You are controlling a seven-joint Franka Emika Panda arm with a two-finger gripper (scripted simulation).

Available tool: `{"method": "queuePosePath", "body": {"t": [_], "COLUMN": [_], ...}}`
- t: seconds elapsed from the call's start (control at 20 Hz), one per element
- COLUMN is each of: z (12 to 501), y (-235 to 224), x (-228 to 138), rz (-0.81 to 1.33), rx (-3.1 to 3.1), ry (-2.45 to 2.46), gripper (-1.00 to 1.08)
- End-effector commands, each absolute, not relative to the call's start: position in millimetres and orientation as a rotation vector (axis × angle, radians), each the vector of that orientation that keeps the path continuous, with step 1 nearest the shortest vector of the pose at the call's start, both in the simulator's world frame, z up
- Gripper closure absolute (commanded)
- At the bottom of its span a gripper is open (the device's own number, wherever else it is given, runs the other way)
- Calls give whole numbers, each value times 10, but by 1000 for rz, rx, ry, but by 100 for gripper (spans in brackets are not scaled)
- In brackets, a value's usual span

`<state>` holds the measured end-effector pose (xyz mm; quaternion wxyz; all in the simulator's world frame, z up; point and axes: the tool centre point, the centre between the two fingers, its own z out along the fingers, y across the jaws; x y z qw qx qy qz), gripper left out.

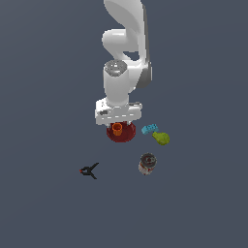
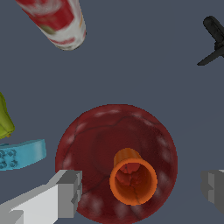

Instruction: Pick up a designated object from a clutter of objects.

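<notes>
The small orange cup [image 1: 116, 129] [image 2: 133, 180] stands upright inside the dark red bowl [image 1: 127, 136] [image 2: 100, 135], its mouth facing up. My gripper [image 1: 117, 122] [image 2: 141, 190] hangs directly over the bowl. It is open, with one grey finger [image 2: 65, 192] on one side of the cup and the other finger [image 2: 214, 188] on the opposite side. Both fingers stand clear of the cup's rim, and nothing is held. The rest of the clutter lies around the bowl.
A blue toy brick [image 1: 149, 128] [image 2: 22, 154] and a yellow-green pear shape [image 1: 162, 138] [image 2: 4, 118] lie at the exterior view's right of the bowl. A red and white can [image 1: 147, 163] [image 2: 57, 22] lies nearer the front. A black clamp [image 1: 89, 170] [image 2: 213, 39] sits front left.
</notes>
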<state>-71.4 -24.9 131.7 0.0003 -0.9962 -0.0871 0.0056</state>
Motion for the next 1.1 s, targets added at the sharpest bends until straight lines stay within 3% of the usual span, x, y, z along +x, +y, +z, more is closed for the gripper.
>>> {"method": "queuePosePath", "body": {"t": [0.0, 0.45, 1.05], "z": [1191, 952, 811], "y": [-286, -360, -366], "x": [-817, -1048, -1073], "rz": [11, 1, 2], "rx": [-3128, -3127, -3127], "ry": [-282, -299, -300], "gripper": [-92, -92, -92]}}
